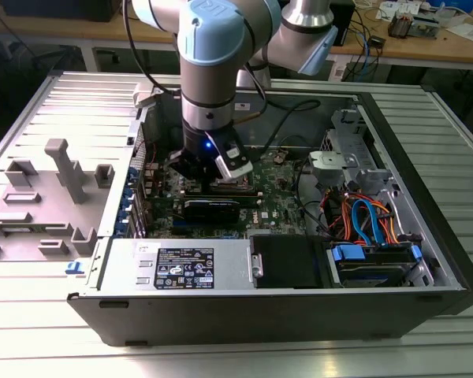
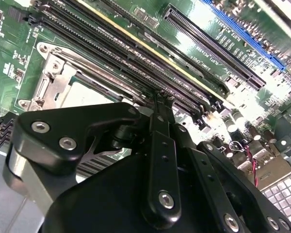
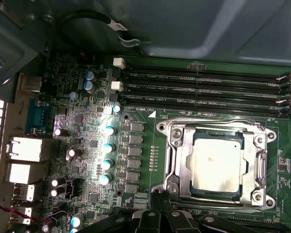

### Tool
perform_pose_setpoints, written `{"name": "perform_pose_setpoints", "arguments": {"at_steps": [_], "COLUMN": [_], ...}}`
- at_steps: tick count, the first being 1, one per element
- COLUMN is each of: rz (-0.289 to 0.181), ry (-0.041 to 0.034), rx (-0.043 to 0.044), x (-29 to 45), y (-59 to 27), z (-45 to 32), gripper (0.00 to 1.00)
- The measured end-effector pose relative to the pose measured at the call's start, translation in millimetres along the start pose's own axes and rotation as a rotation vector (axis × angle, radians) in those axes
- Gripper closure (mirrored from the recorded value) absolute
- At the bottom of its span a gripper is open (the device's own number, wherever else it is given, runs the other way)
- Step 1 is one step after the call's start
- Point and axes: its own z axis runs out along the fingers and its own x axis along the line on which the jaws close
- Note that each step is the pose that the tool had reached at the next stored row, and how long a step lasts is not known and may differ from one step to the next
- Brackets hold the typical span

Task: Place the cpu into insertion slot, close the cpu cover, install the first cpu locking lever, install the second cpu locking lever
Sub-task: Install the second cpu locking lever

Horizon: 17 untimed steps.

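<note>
computer case [image 1: 426, 236]: open, holds motherboard [image 3: 87, 160] | insertion slot [image 3: 172, 187]: contains cpu [image 3: 216, 165], seated flat | cpu cover [image 3: 184, 158]: down, framing cpu | gripper [image 2: 160, 104]: over socket edge by memory slots [image 3: 203, 87]; fingers clenched together, empty

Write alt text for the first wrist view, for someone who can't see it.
A square silver chip sits in its socket on a green computer board, with a thin metal frame lying closed around it. Long black memory slots run beside the socket, and the black end effector sits at the socket's edge.
</note>
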Motion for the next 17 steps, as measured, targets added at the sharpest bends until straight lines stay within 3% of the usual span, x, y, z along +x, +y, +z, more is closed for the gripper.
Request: {"name": "perform_pose_setpoints", "arguments": {"at_steps": [10,17], "rz": [0.0,-0.001], "ry": [0.0001,-0.0013], "rx": [0.0007,-0.0169], "x": [1.1,1.1], "y": [2.4,2.5], "z": [0.2,0.3], "gripper": [0.89,0.89]}}
